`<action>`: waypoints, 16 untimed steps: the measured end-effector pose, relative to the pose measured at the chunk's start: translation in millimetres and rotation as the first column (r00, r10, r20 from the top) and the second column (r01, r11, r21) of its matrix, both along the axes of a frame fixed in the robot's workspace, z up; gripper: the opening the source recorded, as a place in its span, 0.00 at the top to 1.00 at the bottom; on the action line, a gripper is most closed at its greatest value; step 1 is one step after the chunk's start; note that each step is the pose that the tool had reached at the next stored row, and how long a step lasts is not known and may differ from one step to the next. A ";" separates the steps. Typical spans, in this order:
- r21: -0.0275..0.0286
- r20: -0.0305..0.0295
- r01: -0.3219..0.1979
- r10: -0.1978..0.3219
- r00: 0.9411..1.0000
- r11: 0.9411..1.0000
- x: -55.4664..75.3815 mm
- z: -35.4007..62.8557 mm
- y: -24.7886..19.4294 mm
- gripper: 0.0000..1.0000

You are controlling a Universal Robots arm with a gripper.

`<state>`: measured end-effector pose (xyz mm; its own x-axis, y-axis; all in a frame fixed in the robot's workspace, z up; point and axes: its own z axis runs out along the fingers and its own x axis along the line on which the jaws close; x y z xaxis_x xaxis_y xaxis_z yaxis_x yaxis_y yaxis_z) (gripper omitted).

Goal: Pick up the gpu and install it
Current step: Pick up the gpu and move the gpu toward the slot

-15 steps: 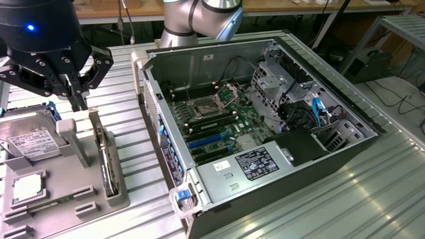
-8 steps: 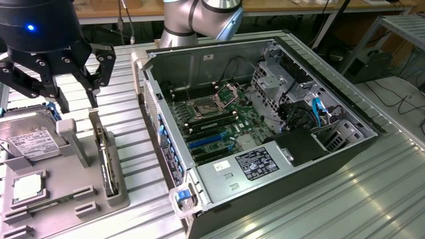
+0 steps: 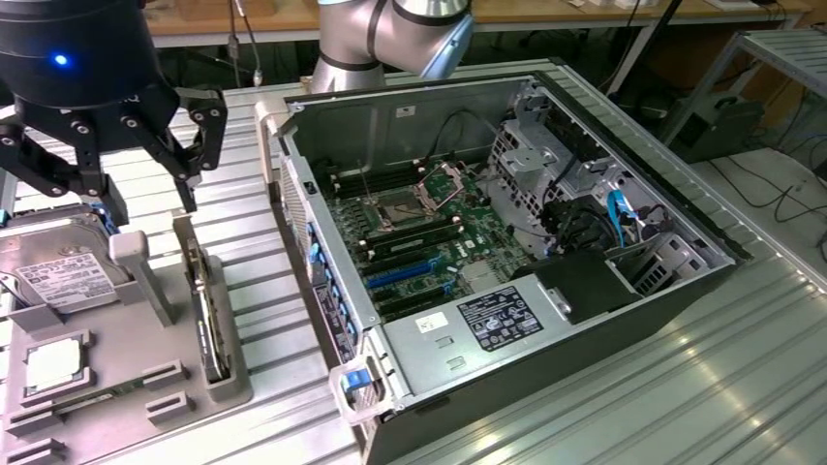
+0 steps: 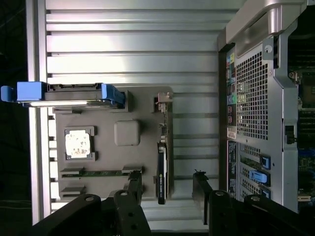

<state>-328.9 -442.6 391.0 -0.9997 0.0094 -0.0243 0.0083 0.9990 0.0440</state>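
Your pincer (image 3: 123,170) hangs released over the gpu (image 3: 213,320) | gpu stands edge-up in its grey holder (image 3: 123,358) so you can straddle it

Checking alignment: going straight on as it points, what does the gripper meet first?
Likely the thin dark gpu card standing edgewise in the grey tray, between the open gripper's fingers; depth unclear.

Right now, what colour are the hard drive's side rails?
Blue. The hard drive rails show best in the wrist view.

A hard drive (image 3: 58,271) and processor chip (image 3: 54,365) sit on a grey tray (image 3: 127,363).
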 end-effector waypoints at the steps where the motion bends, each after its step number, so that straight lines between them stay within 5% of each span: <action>1: 0.000 0.000 -0.010 0.010 1.000 1.000 0.0 -0.5 0.0 0.46; 16: 0.000 0.000 -0.019 0.019 1.000 1.000 -1.2 -20.1 -3.2 0.46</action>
<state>-330.2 -445.7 370.9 -0.9997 -0.0092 -0.0239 -0.0103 0.9990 0.0440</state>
